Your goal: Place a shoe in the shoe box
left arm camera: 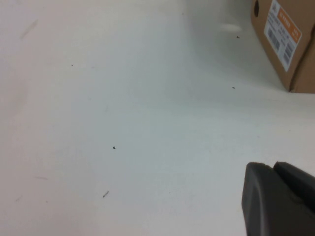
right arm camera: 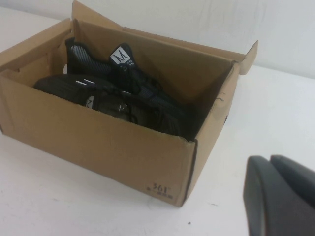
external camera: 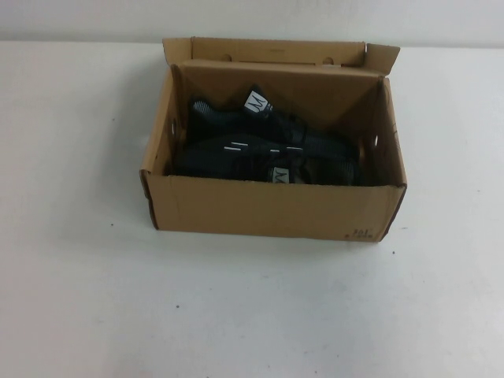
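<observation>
The brown cardboard shoe box (external camera: 268, 209) stands open in the middle of the table, its flap lid folded back. Two black mesh shoes lie inside. One (external camera: 236, 153) lies along the near wall; the other (external camera: 244, 114) leans behind it with its white tongue label up. Both shoes (right arm camera: 78, 88) (right arm camera: 123, 69) and the box (right arm camera: 98, 142) also show in the right wrist view. My right gripper (right arm camera: 269, 160) is shut and empty, off the box's right corner. My left gripper (left arm camera: 273, 167) is shut and empty over bare table, with a box corner (left arm camera: 285, 39) far beyond it. Neither gripper shows in the high view.
The white table (external camera: 236, 315) spreads all around the box. A white and orange barcode label (left arm camera: 281, 32) sits on the box's end wall in the left wrist view. A pale wall runs behind the table.
</observation>
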Tool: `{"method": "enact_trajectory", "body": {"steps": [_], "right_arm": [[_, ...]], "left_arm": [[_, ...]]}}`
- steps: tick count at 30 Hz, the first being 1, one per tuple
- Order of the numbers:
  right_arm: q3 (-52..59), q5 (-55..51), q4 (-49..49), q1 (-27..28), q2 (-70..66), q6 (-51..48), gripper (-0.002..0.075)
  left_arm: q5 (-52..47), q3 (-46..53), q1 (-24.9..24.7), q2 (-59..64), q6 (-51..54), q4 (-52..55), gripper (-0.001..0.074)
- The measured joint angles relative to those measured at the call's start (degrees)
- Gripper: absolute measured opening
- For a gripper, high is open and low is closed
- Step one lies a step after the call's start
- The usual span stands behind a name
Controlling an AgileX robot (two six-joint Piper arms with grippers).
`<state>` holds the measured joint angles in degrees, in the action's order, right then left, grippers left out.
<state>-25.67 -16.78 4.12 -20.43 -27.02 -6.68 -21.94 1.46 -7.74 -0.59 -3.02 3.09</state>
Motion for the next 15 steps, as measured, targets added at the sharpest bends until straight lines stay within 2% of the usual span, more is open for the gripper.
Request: {"method": "enact_trajectory", "body": {"steps": [10,15], "right_arm": [[0.0,0.0,0.0,0.1,0.0,0.0,-0.0017],[0.0,0.0,0.1,4.4,2.4,0.0,-0.0017]], "left_arm": [[0.0,0.0,0.0,0.0,0.0,0.0,-0.0001],[0.0,0.0,0.0,0.0,0.0,0.0,-0.0001]]}}
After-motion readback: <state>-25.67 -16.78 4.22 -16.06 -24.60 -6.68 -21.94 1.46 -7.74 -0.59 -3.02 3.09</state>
